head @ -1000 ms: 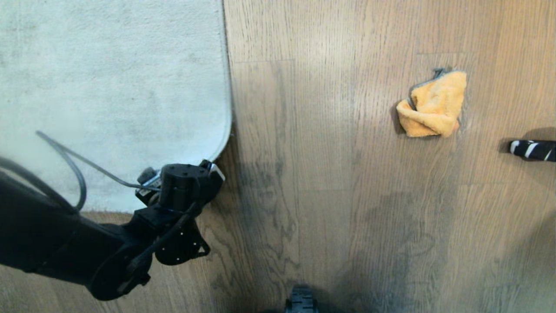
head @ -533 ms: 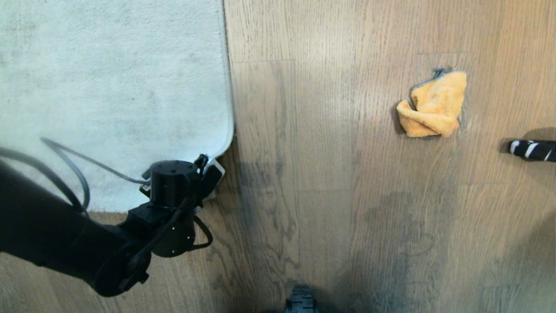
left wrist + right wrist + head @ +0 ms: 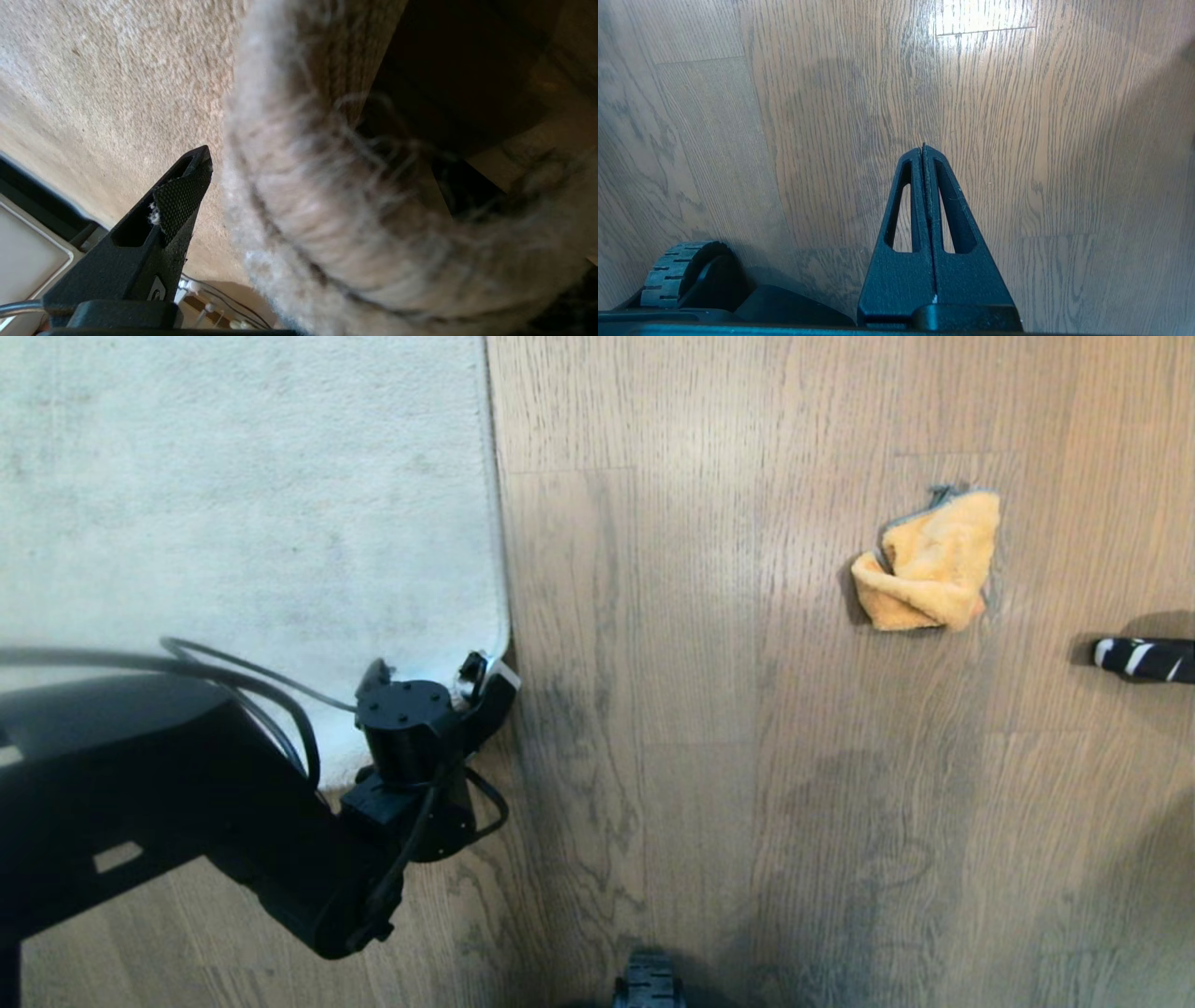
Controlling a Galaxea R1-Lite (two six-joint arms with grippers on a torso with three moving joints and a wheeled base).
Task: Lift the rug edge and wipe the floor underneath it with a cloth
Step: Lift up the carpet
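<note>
I've got the left gripper (image 3: pixel 299 196) wide open straddling the rug edge (image 3: pixel 303 224) at its rounded corner (far finger probably underneath, hidden), so I'd seat deep before clamping; cloth (image 3: pixel 929 565) lies well right, right gripper (image 3: pixel 923 154) closed, empty.

Rug edge (image 3: pixel 327 233), curled, frayed pile; tan ribbed backing (image 3: pixel 345 51) exposed; one black finger (image 3: pixel 177 205) beside; floor (image 3: pixel 551 140) beyond.
</note>
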